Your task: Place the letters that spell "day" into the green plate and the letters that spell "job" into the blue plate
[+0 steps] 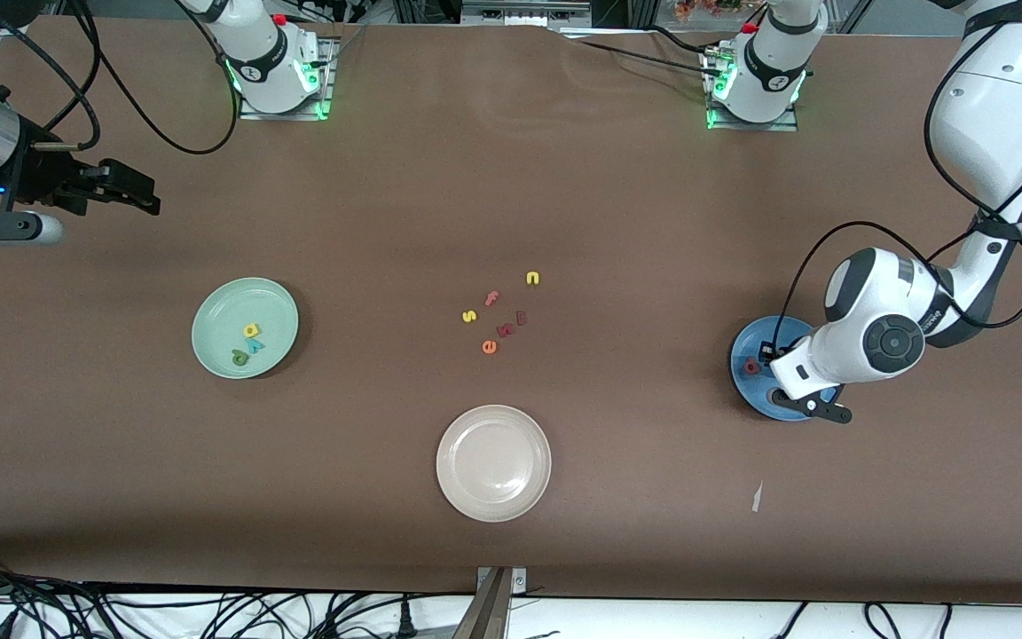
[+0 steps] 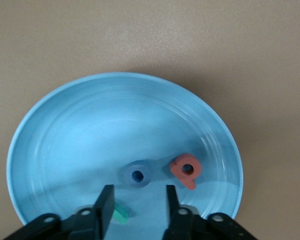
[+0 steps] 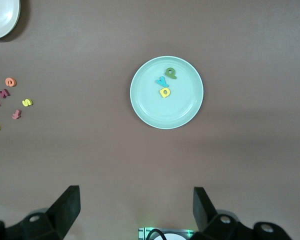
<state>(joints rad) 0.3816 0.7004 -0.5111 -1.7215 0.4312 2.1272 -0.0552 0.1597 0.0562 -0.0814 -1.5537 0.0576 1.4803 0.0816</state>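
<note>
My left gripper (image 1: pixel 817 408) hangs low over the blue plate (image 1: pixel 746 342), open. In the left wrist view its fingers (image 2: pixel 106 200) stand apart above the blue plate (image 2: pixel 90 125). The teal j (image 2: pixel 121 214) lies on the plate right beside one finger, partly hidden by it. The blue o (image 2: pixel 137 175) and the pink-red b (image 2: pixel 185 170) lie just ahead of the fingertips. The green plate (image 1: pixel 209 311) holds the yellow a (image 1: pixel 251 330), teal y (image 1: pixel 257 345) and dark green d (image 1: pixel 239 358). My right gripper (image 1: pixel 125 191) waits open at the right arm's end of the table.
A beige-white plate (image 1: pixel 493 497) sits nearest the front camera at mid-table. Loose letters lie in the middle: a yellow n (image 1: pixel 532 278), pink f (image 1: pixel 491 298), yellow m (image 1: pixel 469 316), orange e (image 1: pixel 489 347) and two dark red pieces (image 1: pixel 504 330). A white scrap (image 1: pixel 757 497) lies near the blue plate.
</note>
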